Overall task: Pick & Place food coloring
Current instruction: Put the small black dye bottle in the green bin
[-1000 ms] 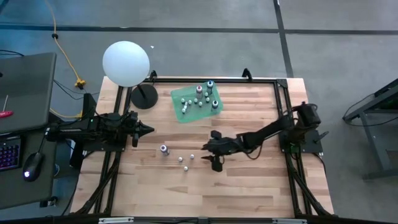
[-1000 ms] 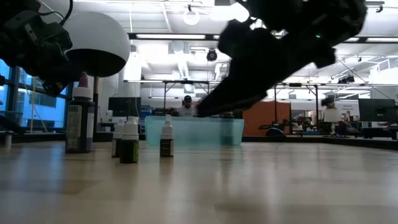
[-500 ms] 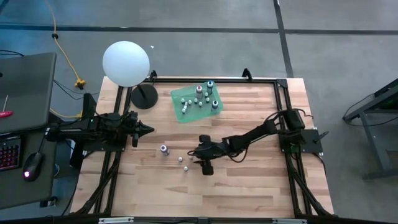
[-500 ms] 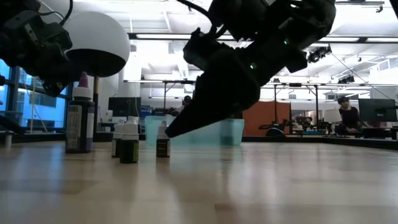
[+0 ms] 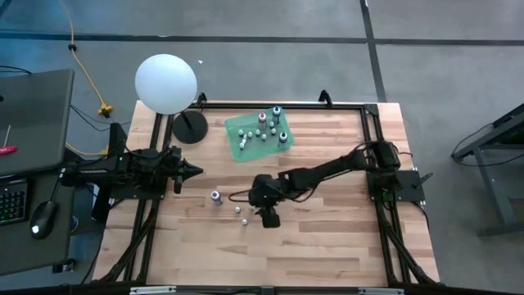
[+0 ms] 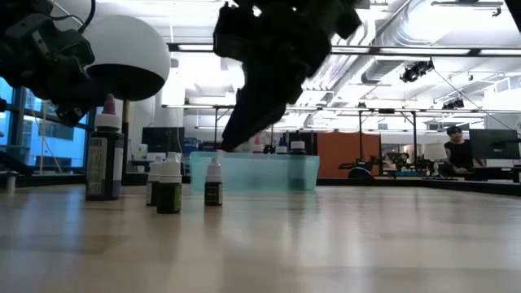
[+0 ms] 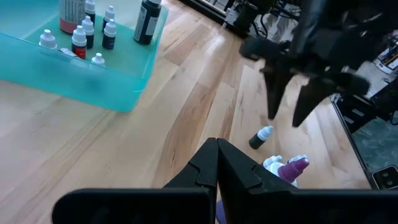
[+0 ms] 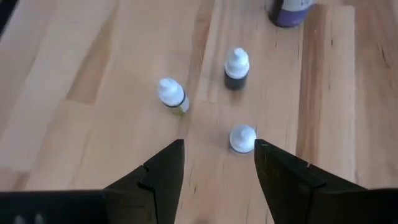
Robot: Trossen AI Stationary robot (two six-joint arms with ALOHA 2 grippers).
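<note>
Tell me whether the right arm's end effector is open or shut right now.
Open. The right end effector shows its two dark fingers spread apart above a small white-capped bottle on the wooden table, gripping nothing.

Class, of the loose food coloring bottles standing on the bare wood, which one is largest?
The purple-bodied bottle, farthest toward the left arm; the three others are tiny and white-capped.

Small bottles (image 6: pixel 169 183) beside teal bin (image 6: pixel 254 172)

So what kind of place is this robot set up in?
Most likely a robotics lab or open workshop. The low view shows exposed ceiling ducts and a person at a monitor; the high view shows a keyboard and mouse beside the wooden table.
</note>
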